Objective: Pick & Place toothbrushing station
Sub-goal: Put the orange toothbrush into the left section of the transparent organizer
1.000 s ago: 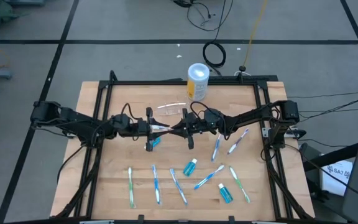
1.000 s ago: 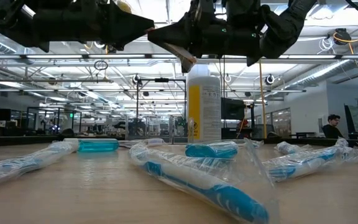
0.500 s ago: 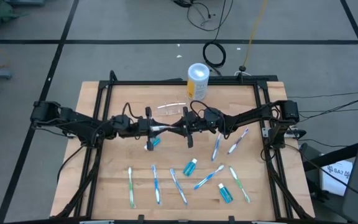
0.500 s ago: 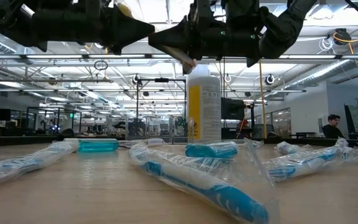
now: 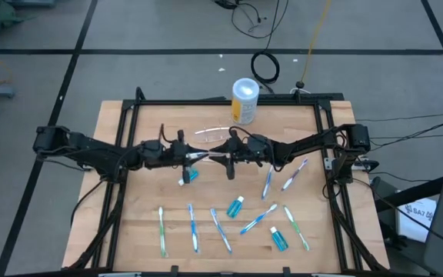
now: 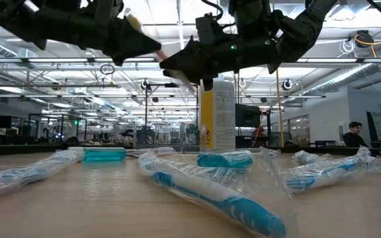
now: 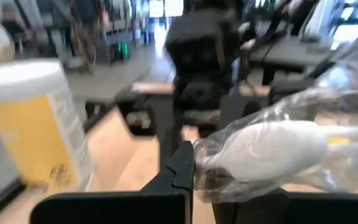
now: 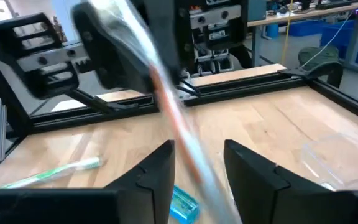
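Left hand clenched on wrapped toothbrush above mid-bench, right hand facing it, fingers released, apart around wrapper, clear cup lying just behind.

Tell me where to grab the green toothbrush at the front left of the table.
Grip the green toothbrush at mid-handle, coming straight down from above, with the fingers across its narrow width. It lies flat, long and slim, so only the top is open.

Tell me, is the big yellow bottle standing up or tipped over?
Standing up. The yellow bottle rises straight from the table in the low view, cap on top from above.
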Action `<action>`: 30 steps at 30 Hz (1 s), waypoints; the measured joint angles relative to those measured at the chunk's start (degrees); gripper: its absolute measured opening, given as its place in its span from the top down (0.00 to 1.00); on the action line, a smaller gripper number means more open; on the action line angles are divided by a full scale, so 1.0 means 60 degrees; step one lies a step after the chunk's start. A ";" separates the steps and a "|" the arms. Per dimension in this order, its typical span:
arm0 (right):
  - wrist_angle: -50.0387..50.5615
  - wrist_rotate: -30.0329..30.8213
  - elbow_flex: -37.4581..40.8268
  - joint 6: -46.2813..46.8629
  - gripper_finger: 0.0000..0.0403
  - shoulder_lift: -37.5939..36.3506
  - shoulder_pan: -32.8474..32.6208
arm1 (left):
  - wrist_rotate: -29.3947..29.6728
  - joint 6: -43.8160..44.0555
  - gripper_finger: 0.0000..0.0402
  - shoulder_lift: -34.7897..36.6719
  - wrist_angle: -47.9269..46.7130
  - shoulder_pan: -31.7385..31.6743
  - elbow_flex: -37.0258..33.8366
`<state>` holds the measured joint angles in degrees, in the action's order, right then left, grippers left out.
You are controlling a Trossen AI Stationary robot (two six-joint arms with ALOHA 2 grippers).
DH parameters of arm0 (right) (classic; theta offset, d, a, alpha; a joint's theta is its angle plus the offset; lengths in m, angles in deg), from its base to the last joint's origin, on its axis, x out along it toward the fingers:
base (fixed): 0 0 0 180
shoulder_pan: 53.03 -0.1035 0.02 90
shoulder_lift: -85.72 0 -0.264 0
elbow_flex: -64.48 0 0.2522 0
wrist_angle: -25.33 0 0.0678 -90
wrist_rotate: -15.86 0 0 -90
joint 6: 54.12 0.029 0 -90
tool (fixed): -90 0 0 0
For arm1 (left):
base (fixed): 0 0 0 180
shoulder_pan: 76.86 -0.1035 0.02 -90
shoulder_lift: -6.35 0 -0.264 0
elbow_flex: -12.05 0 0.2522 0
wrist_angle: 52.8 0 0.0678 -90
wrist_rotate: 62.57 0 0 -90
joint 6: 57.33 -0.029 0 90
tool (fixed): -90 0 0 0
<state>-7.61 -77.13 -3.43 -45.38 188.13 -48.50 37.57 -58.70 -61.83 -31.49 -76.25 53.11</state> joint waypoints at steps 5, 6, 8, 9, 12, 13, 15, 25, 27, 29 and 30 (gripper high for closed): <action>0.0379 -0.0018 0.0000 -0.0714 0.64 0.0000 -0.0007 | 0.0299 0.0686 0.95 0.0752 -0.4009 0.0056 0.1264; 0.0592 -0.0004 0.0000 -0.0783 0.64 0.0000 -0.0007 | 0.0587 0.0914 0.95 0.0761 -0.4496 0.0115 0.1458; 0.0932 0.0031 0.0000 -0.0822 0.64 0.0000 0.0000 | 0.1402 0.1678 0.95 0.0756 -0.5050 0.0178 0.1722; 0.1079 0.0103 0.0000 -0.0819 0.64 0.0000 0.0000 | 0.1774 0.2051 0.95 0.0767 -0.5184 0.0181 0.1791; 0.1198 0.0480 0.0004 -0.0825 0.64 0.0004 -0.0007 | 0.2322 0.2342 0.95 0.0769 -0.5717 0.0022 0.1928; 0.1185 0.0505 0.0004 -0.0822 0.64 0.0004 -0.0007 | 0.2330 0.2398 0.95 0.0768 -0.5893 -0.0056 0.1936; 0.1185 0.0489 0.0004 -0.0825 0.65 0.0004 -0.0007 | 0.2318 0.2744 0.95 0.0758 -0.6064 -0.0300 0.1936; 0.1239 0.0491 0.0004 -0.0799 0.64 0.0004 -0.0007 | 0.1794 0.3073 0.95 0.0733 -0.6118 -0.2413 0.1946; 0.1394 0.0489 0.0004 -0.0822 0.64 0.0004 -0.0007 | 0.1066 0.3082 0.95 0.0529 -0.6082 -0.2852 0.1955; 0.1470 0.0489 0.0004 -0.0822 0.64 0.0004 -0.0007 | 0.0740 0.3191 0.95 0.0314 -0.6172 -0.3160 0.1954; 0.1481 0.0489 0.0004 -0.0822 0.64 0.0004 -0.0007 | 0.0736 0.3250 0.95 0.0205 -0.6124 -0.3279 0.1954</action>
<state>1.28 -74.20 -3.41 -50.31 188.15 -48.54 41.99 -39.21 -60.60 -68.23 -95.92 64.84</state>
